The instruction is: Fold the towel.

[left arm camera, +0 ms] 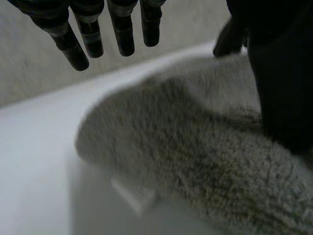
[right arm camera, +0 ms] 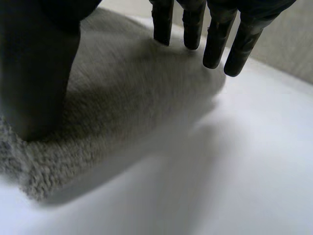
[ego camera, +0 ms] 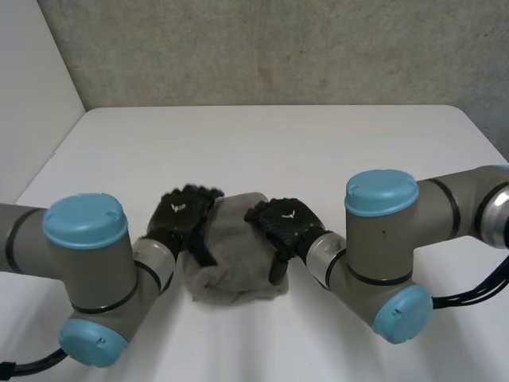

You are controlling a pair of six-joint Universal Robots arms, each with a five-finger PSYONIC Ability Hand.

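White table (ego camera: 262,135), grey concrete wall (ego camera: 278,48) behind. Towel (ego camera: 231,255): grey terry, lying at the near middle of the table between the two arms as a thick, rounded bundle, apparently already doubled over at least once. Judged soft, light and limp, so it will sag and take no shape of its own. The looped pile should give good grip with little risk of slipping, and nothing about it is fragile. Best taken at a corner or along a free edge, pinching all layers together, since a grab in the middle would only bunch it. Left hand (ego camera: 181,213) sits at the towel's left edge. In the left wrist view its fingers (left arm camera: 122,34) are straight and slightly spread, held clear above the table just past the towel (left arm camera: 186,147), with nothing between them. Right hand (ego camera: 285,221) lies over the towel's right side. In the right wrist view its fingers (right arm camera: 215,44) are straight and close-set, reaching over the far edge of the towel (right arm camera: 127,93), and the thumb (right arm camera: 39,73) rests down on the pile near the bundle's closer end. No cloth looks caught between thumb and fingers, so neither hand is judged to have a hold; both read as relaxed and spread, one beside the bundle and one on it.
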